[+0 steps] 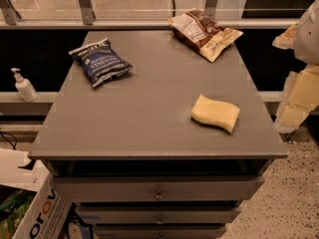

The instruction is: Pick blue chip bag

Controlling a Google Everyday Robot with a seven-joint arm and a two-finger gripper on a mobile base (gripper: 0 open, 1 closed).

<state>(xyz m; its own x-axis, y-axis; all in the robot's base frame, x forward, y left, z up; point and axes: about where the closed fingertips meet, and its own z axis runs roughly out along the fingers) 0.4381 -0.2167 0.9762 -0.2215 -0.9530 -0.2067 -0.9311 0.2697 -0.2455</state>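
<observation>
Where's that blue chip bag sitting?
The blue chip bag lies far-left on the cabinet top, opposite the brown snack bag; the gripper hangs beyond the right edge.

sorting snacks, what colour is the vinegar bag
Dark navy blue bag with white lettering, camera view; hand at the right edge.

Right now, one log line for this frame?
stage: pre-reach | blue chip bag: table back-left, untouched | gripper: right edge, beside table | also: sponge, brown bag

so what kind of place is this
Probably an office or lab break area: a grey drawer cabinet holding a blue chip bag, a brown snack bag and a sponge, and a pump bottle on the ledge at left. The end effector hangs at the right edge, beside the cabinet.
</observation>
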